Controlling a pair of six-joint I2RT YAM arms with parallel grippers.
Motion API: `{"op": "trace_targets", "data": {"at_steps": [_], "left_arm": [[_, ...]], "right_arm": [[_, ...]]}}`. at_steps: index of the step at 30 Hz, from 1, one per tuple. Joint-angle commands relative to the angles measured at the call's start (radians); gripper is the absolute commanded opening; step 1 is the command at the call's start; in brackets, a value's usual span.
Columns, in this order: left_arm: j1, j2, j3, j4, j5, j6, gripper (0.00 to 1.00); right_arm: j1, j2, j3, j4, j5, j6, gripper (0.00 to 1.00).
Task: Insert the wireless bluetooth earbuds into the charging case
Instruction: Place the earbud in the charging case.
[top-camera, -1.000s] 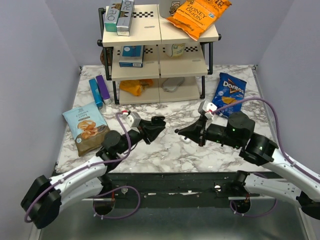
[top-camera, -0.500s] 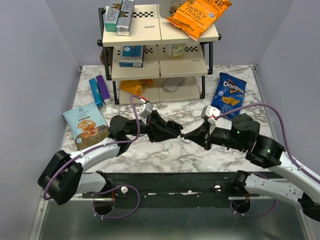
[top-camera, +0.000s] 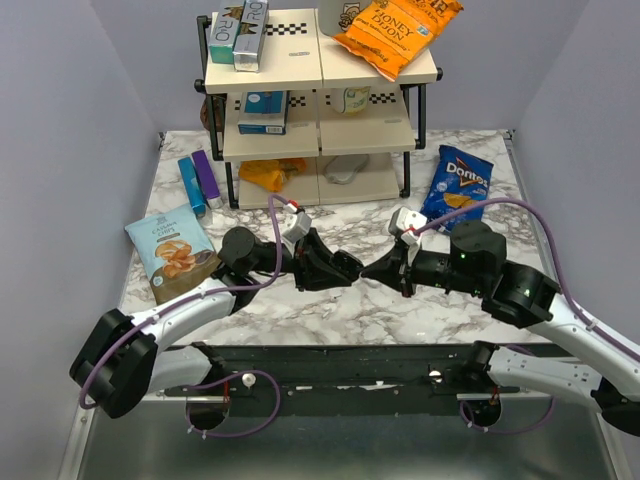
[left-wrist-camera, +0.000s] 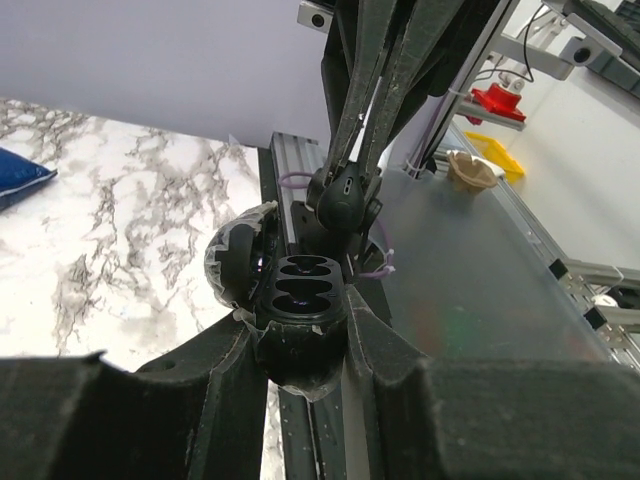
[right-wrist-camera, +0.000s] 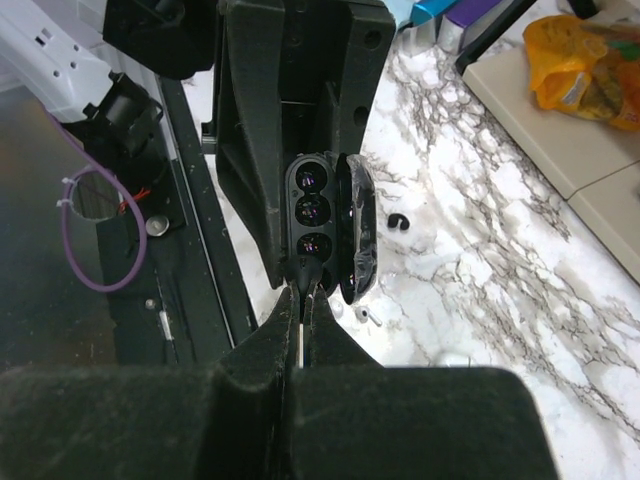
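The left gripper (top-camera: 343, 267) clamps the case (left-wrist-camera: 300, 290) mid-table, lid swung aside and sockets facing right, so the right gripper (top-camera: 370, 270), pinching an earbud (left-wrist-camera: 342, 197) at its mouth, can push straight in.

Plain pale grey-lilac walls (top-camera: 70, 110) close in the white, grey-veined marble tabletop (top-camera: 330, 305) at 9, 12 and 3 o'clock, and soft, even light leaves only faint shadows on it. At 12 o'clock, against the back wall, stands a three-tier shelf rack (top-camera: 300, 65) of cream boards in a black metal frame, with a checkered strip along its upper edges. At 6 o'clock a black slotted rail (top-camera: 330, 362) borders the tabletop, with a dull grey metal sheet (top-camera: 330, 450) below it.
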Motion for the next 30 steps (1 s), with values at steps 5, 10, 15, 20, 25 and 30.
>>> {"op": "trace_targets", "data": {"at_steps": [5,10,15,20,25,30], "left_arm": [[0.002,-0.053,0.035,-0.156,0.04,0.139,0.0],[0.002,-0.063,0.03,-0.154,0.035,0.143,0.0],[0.001,-0.073,0.024,-0.141,0.023,0.141,0.0],[0.002,-0.075,0.015,-0.098,0.012,0.118,0.0],[0.002,-0.079,0.008,-0.078,0.008,0.106,0.0],[0.002,-0.083,-0.004,-0.022,0.001,0.075,0.0]], "right_arm": [[0.021,0.032,0.039,-0.04,-0.041,-0.019,0.01],[0.022,0.052,0.037,-0.035,-0.049,-0.018,0.01],[0.024,0.061,0.033,-0.031,-0.049,-0.015,0.01],[0.025,0.06,0.019,-0.02,-0.032,-0.009,0.01],[0.024,0.06,0.007,0.0,-0.023,-0.001,0.01],[0.024,0.06,-0.01,0.026,-0.008,0.005,0.01]]}}
